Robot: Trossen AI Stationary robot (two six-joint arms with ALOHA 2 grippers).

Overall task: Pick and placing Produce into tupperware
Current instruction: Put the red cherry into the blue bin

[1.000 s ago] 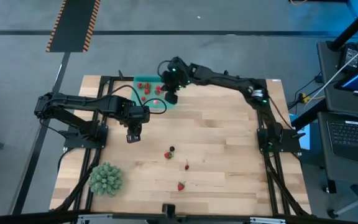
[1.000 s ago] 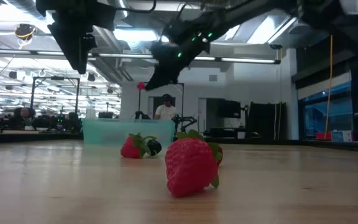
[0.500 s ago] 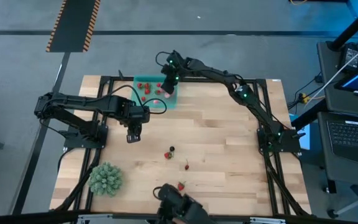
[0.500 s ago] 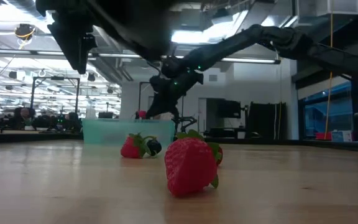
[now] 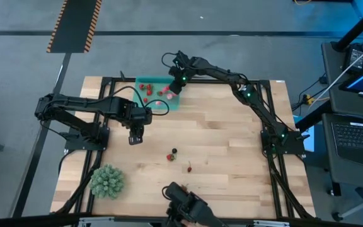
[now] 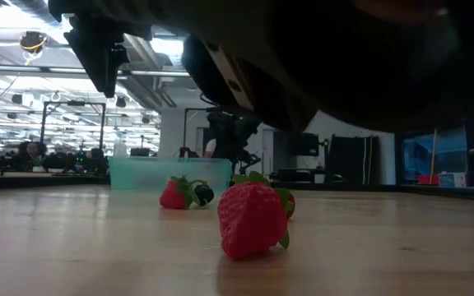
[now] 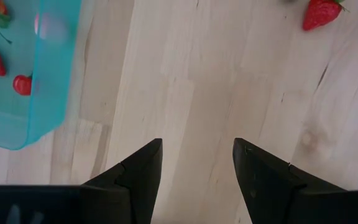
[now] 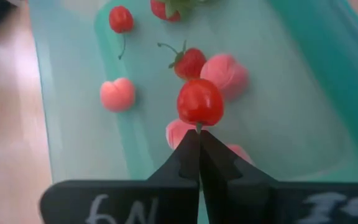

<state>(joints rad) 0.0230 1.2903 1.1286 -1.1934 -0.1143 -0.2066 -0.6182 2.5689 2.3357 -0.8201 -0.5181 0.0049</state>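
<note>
Right gripper (image 8: pixel 199 134) is positioned over the teal tupperware (image 5: pixel 137 82) at the far edge of the table (image 5: pixel 232 151), its fingers pressed together and pinching the stem of a small red cherry (image 8: pixel 199 102), which sits at the fingertips above the container floor. Below it in the tupperware lie several pieces of produce: a strawberry (image 8: pixel 190 62), pale pink fruits (image 8: pixel 117 94) and another cherry (image 8: pixel 121 18). Left gripper (image 7: pixel 196 155) hangs over bare wood just beside the container's near corner, fingers spread with nothing between them. Loose produce remains on the table toward its near half: a strawberry and a dark fruit (image 5: pixel 171 154) close together, and another red fruit (image 5: pixel 189 168) near them. One large strawberry (image 6: pixel 252 217) lies nearest the low camera. A spiky green ball (image 5: pixel 108 180) rests at the near left corner. A dark, blurred object (image 5: pixel 188 205) intrudes at the near table edge.
</note>
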